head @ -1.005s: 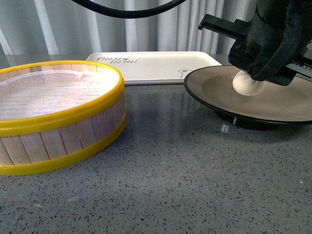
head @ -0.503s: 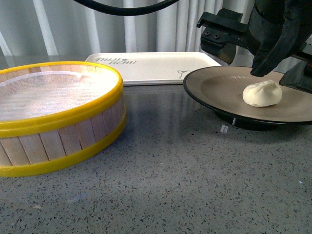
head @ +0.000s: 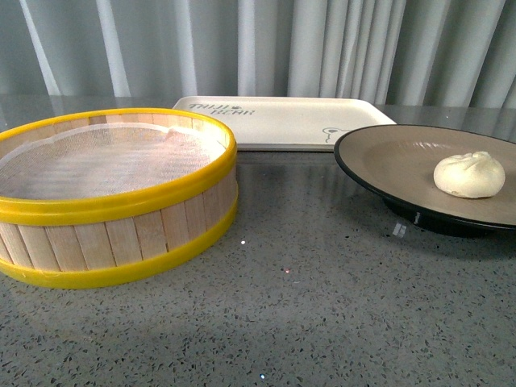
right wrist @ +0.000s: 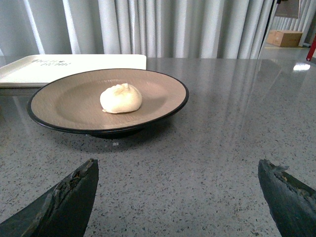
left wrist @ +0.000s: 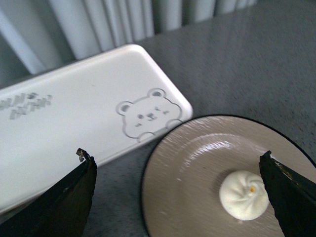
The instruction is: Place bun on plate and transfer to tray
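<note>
The white pleated bun (head: pixel 469 174) lies free on the beige, black-rimmed plate (head: pixel 387 161) at the right of the table. Behind it lies the cream tray (head: pixel 282 121) with lettering and a bear drawing. Neither arm shows in the front view. In the left wrist view my left gripper (left wrist: pixel 173 154) hangs open above the plate (left wrist: pixel 187 168), the bun (left wrist: pixel 243 194) close to one of its fingers, the tray (left wrist: pixel 74 123) beyond. My right gripper (right wrist: pixel 177 163) is open and low over bare tabletop, short of the plate (right wrist: pixel 74 101) and bun (right wrist: pixel 121 98).
A yellow-rimmed wooden steamer basket (head: pixel 113 193) lined with white cloth stands at the left front. Grey curtains hang behind the table. The tray (right wrist: pixel 59 66) sits past the plate in the right wrist view, and a cardboard box (right wrist: pixel 286 37) shows far off.
The dark arm that was over the bun has let it go and risen out of the front view. The bun now lies free on the plate.
</note>
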